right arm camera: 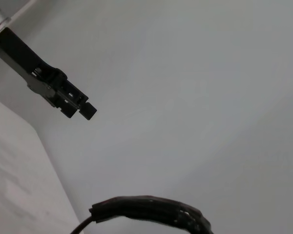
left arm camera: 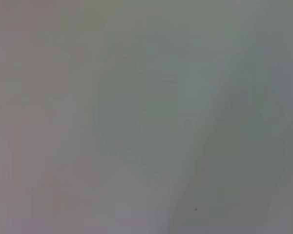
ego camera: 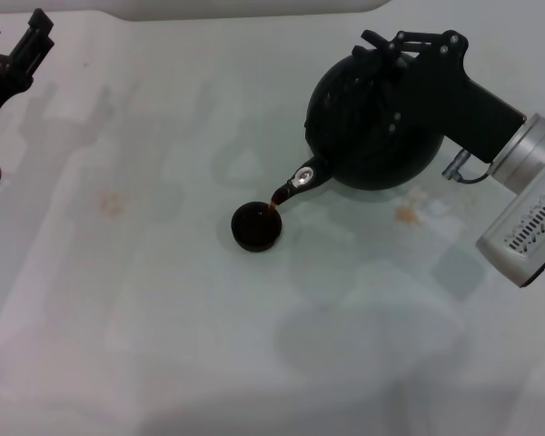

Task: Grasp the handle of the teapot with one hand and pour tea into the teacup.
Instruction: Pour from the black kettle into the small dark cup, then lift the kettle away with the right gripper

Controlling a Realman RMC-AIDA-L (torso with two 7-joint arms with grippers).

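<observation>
Right end effector [ego camera: 395, 50] is clamped on the handle [ego camera: 374, 56] at the top of the teapot [ego camera: 372, 123], holding it tilted w/ spout down toward the teacup [ego camera: 257, 226]. Its fingers are mostly lost against the black pot in head view, so exact contact pts are hard to make out. Thin brown stream runs from spout tip into the cup, which sits on the white counter [ego camera: 163, 300] just beside and below the spout. Pot's underside is hidden; can't tell if it touches the counter.

Left end effector [ego camera: 23, 50] sits at the far left edge of head view, cut off by the frame, well apart from pot and cup; its fingers are spread wide.

Right wrist view shows no cup, only pale surface, the other arm's end effector [right arm camera: 63, 95] farther off, and the pot's dark curved handle at the frame edge. Left wrist view is blank grey, nothing distinguishable. Faint orange stains [ego camera: 406, 213] on the counter show in head view only.
</observation>
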